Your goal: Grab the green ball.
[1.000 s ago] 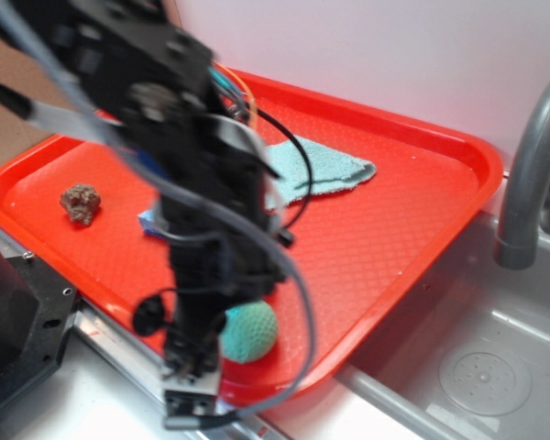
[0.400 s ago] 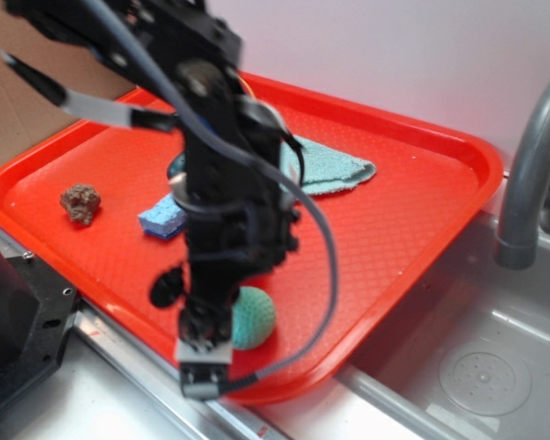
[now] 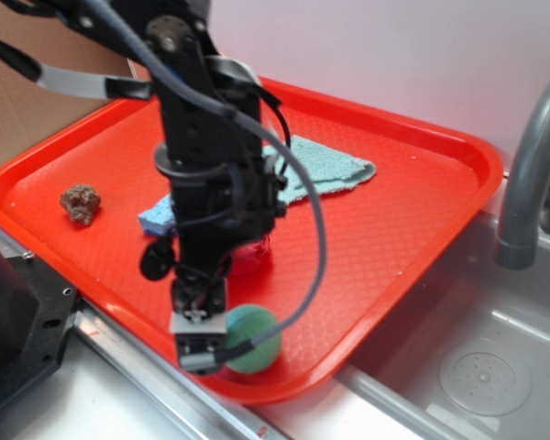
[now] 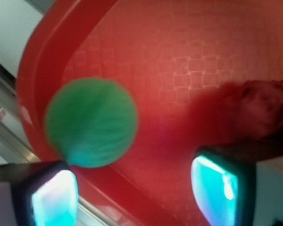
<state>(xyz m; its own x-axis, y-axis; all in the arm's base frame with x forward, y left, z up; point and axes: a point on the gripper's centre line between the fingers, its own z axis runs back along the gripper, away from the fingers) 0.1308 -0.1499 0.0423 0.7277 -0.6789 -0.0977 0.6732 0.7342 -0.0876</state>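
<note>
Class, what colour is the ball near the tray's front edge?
Sea-green. The ball shows best in the wrist view.

The black robot arm with loose grey cables (image 3: 206, 174) reaches straight down from the top left, and its black gripper with two flat fingers (image 4: 134, 190) hangs low with the fingers (image 4: 54, 197) spread wide apart, one on each side, holding nothing between them.

I see the green ball (image 3: 255, 337), small, round, matte sea-green, finely textured, resting on the red tray (image 3: 412, 238), close to its near rim, right of the near corner
</note>
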